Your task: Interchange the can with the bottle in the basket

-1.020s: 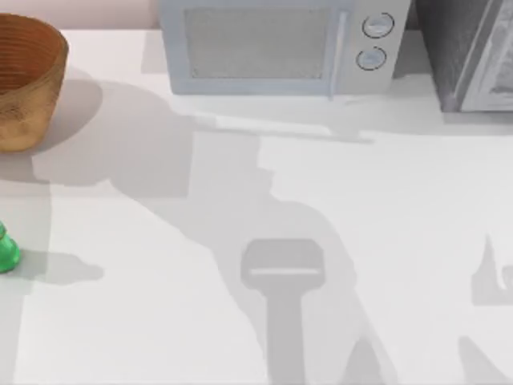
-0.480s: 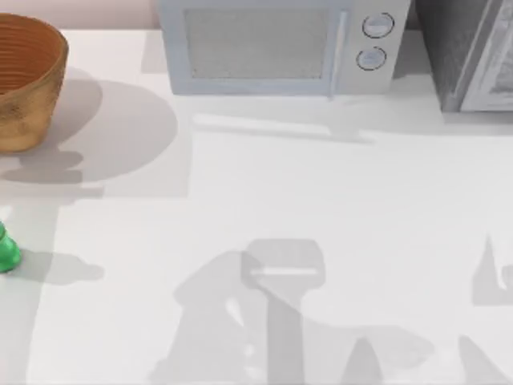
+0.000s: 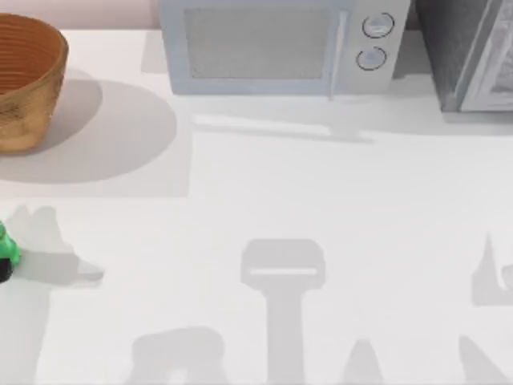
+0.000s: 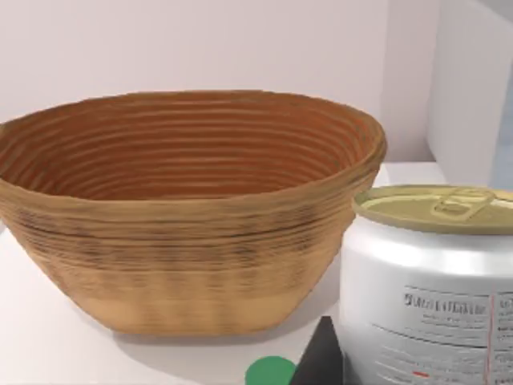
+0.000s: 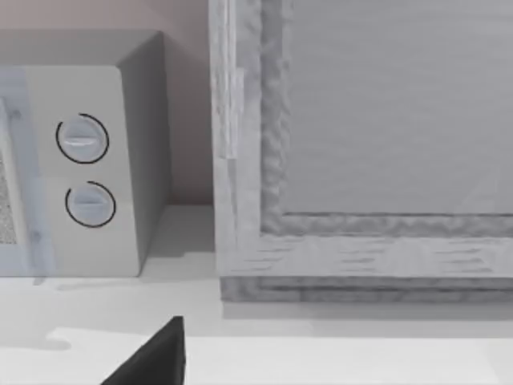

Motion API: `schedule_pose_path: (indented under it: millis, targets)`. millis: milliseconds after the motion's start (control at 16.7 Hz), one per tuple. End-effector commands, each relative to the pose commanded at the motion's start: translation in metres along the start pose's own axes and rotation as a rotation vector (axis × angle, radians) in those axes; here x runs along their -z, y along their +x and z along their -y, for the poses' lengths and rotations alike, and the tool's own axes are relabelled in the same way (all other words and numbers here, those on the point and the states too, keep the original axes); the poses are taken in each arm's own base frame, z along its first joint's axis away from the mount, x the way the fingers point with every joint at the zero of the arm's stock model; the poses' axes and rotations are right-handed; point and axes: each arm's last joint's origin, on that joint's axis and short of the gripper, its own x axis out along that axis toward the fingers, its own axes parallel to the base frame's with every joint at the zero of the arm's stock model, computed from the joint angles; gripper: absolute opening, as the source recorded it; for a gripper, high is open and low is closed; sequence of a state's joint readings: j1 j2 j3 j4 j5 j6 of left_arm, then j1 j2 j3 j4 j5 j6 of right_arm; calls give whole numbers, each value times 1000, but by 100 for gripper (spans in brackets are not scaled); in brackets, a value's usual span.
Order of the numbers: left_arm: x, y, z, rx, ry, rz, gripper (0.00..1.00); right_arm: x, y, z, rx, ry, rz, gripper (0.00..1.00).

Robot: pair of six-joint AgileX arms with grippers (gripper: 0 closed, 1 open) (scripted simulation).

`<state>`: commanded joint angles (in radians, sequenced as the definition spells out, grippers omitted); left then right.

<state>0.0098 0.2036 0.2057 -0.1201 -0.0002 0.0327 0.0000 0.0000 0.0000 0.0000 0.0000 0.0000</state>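
Basket [image 3: 28, 80] at table's [image 3: 321, 200] far left, green bottle [image 3: 6, 253] nearer, microwave [image 3: 276, 44] behind.

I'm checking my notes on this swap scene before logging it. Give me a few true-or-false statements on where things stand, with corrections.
1. The basket stands at the table's far left. True.
2. The bottle lies inside the basket. False: it stands on the table, nearer than the basket.
3. In the left wrist view, the can shows close up beside the basket. True.
4. The can's top is red. False: it is dull gold, with a pull tab.
5. A microwave stands at the table's back. True.
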Motion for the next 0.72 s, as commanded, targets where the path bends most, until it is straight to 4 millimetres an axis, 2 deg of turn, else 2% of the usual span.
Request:
schedule_pose_path:
  millis: [180,300,720]
  targets:
    - [31,-1,2,6,-21,84,0,0,0,0,0,0,0,100]
    - [41,0,3,8,-29,113,0,0,0,0,0,0,0,100]
    - [43,1,2,6,-28,112,0,0,0,0,0,0,0,100]
